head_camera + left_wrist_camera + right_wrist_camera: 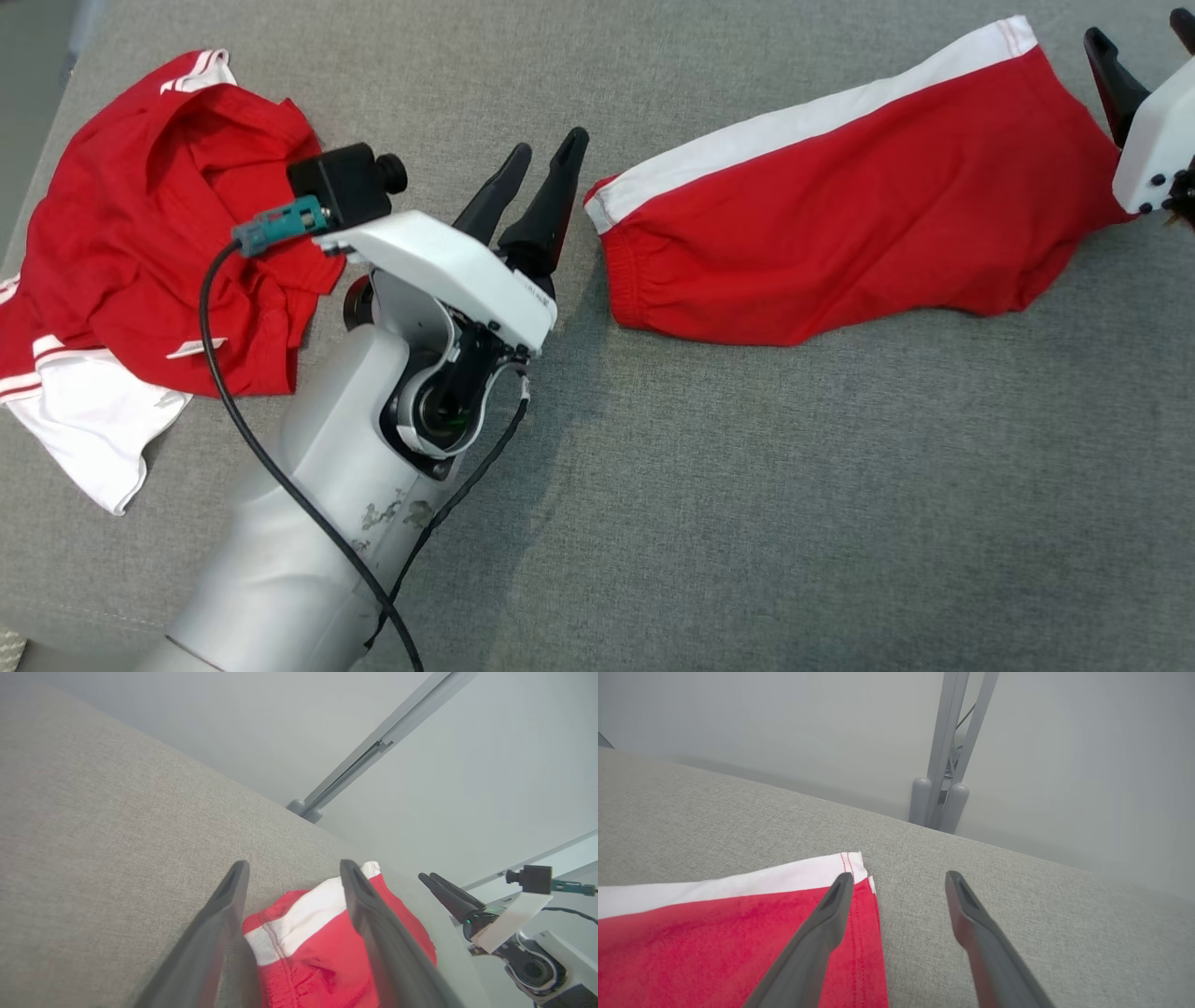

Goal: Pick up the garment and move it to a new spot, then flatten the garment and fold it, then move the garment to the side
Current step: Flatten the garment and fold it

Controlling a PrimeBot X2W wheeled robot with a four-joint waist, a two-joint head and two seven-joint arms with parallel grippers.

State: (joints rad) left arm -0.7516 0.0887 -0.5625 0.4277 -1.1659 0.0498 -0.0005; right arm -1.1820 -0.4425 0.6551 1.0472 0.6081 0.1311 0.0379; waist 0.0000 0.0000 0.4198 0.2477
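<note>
The garment [840, 196], red shorts with a white side stripe, lies folded and flat on the grey cushion, running from the middle to the upper right. My left gripper [551, 149] stands open just left of its waistband end. In the left wrist view the waistband [313, 956] shows between and below the open fingers of the left gripper [294, 865], not pinched. My right gripper [1141, 37] is open at the garment's far right hem. In the right wrist view the right gripper [899, 877] has one finger over the hem corner [714, 933] and grey fabric between its fingers.
A crumpled pile of red and white clothes [159, 233] lies at the left, beside my left forearm. The grey fabric surface [747, 485] spreads wide below the garment. A grey metal post [941, 798] stands past the far edge.
</note>
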